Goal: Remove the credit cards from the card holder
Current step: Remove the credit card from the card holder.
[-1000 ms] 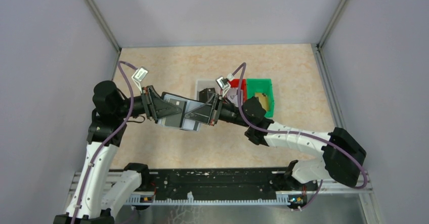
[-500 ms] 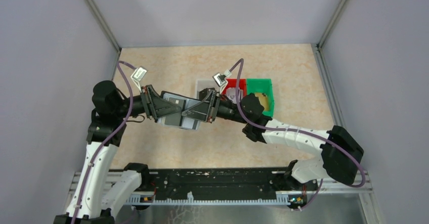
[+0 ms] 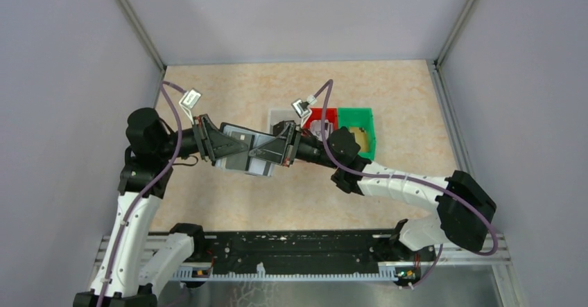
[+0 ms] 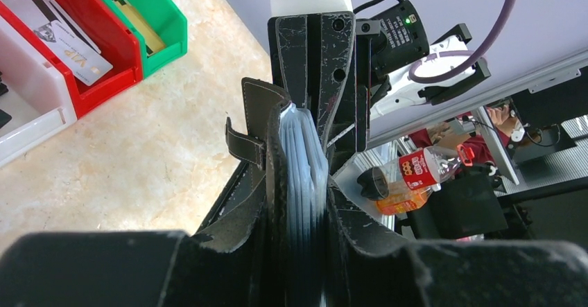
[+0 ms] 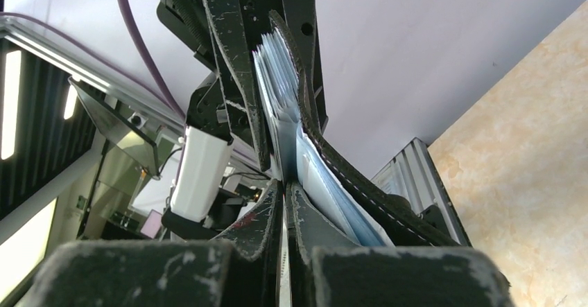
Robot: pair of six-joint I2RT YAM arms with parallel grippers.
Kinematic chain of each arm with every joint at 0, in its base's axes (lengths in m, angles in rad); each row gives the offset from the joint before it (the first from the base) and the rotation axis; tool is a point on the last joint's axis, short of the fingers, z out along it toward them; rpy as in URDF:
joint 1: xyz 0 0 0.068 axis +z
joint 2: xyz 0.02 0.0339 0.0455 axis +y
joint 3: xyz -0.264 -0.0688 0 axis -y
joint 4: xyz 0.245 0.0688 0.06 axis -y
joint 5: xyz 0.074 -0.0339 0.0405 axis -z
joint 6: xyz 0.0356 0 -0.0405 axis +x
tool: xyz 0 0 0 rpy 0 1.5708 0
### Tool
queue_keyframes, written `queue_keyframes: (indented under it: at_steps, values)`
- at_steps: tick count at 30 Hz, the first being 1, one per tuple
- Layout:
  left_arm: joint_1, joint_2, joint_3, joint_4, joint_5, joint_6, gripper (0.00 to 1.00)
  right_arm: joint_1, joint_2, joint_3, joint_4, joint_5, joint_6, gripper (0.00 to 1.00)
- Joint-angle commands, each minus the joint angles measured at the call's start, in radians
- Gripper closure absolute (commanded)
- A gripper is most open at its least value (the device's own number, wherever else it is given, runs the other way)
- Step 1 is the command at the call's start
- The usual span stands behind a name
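Note:
The black card holder (image 3: pixel 243 160) hangs in the air over the table's middle, between both grippers. My left gripper (image 3: pixel 232 147) is shut on its left end; in the left wrist view my left gripper (image 4: pixel 298 197) clamps the black cover (image 4: pixel 260 113) with grey-blue slots (image 4: pixel 302 147) between the fingers. From the right, my right gripper (image 3: pixel 268 156) meets it. In the right wrist view my right gripper (image 5: pixel 284 197) is shut on a thin pale credit card (image 5: pixel 283 158) edge beside the stitched cover (image 5: pixel 333 161). More credit cards (image 4: pixel 66 40) lie in the red bin.
Behind the holder stand a white bin (image 3: pixel 277 118), a red bin (image 3: pixel 322 116) and a green bin (image 3: pixel 364 123) side by side. The green bin (image 4: pixel 170 33) holds a gold card (image 4: pixel 139 26). Grey walls close the table on three sides.
The right gripper opened briefly and shut again, moving slightly left toward the left gripper. The holder stayed at about the same height. The left gripper kept its hold.

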Motion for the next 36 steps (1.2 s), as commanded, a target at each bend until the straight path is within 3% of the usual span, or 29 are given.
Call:
queue_keyframes:
  at_steps: [1,7,13,18,23,36]
  values:
    - [-0.011,0.019,0.054,0.002,0.034,-0.009,0.73,0.012,-0.013,-0.01,0.066,0.043,0.014,1.0]
    - [-0.011,0.017,0.055,0.005,0.044,-0.017,0.71,0.01,-0.024,-0.054,0.108,0.07,0.035,1.0]
    - [-0.011,0.017,0.055,0.004,0.053,-0.016,0.61,0.011,-0.031,-0.071,0.123,0.079,0.041,1.0]
    - [-0.011,0.021,0.055,-0.006,0.053,-0.003,0.64,0.011,-0.031,-0.078,0.129,0.082,0.045,1.0]
    - [-0.011,0.024,0.059,-0.008,0.059,-0.001,0.77,0.011,-0.032,-0.084,0.132,0.086,0.047,1.0]
    - [-0.011,0.027,0.067,-0.008,0.07,-0.001,0.65,0.009,-0.058,-0.119,0.129,0.103,0.043,1.0]
